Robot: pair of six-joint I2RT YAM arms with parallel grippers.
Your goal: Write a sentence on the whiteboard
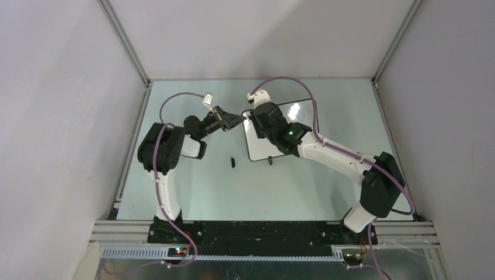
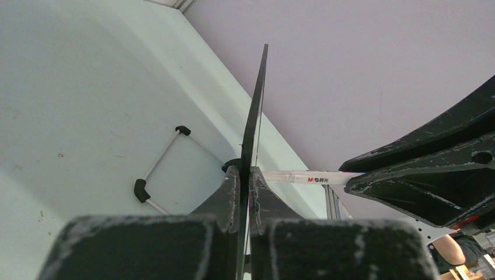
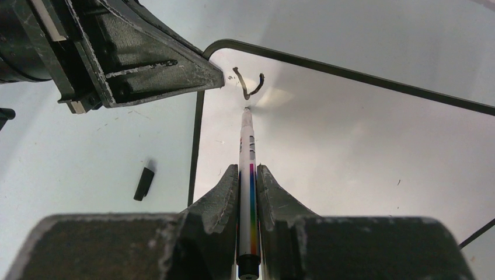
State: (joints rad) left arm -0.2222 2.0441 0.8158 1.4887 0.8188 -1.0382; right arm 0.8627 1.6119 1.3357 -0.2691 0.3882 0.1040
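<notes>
The whiteboard (image 1: 260, 149) stands at a slant on the table, its far edge raised well up. My left gripper (image 1: 236, 119) is shut on its left edge near the far corner. In the left wrist view the board (image 2: 257, 105) shows edge-on between the closed fingers of that gripper (image 2: 246, 172). My right gripper (image 3: 247, 169) is shut on a white marker (image 3: 247, 134) with a rainbow stripe. The marker's tip rests on the board (image 3: 350, 146) just below a short curved black stroke (image 3: 246, 86), the only part of the sentence that shows. From above, my right gripper (image 1: 257, 119) hangs over the board's far left corner.
A black marker cap (image 1: 232, 161) lies on the table left of the board, also seen as the cap (image 3: 143, 183) in the right wrist view. A thin white rod with black elbow ends (image 2: 157, 169) sits beside the board's edge. Walls close in the table on three sides.
</notes>
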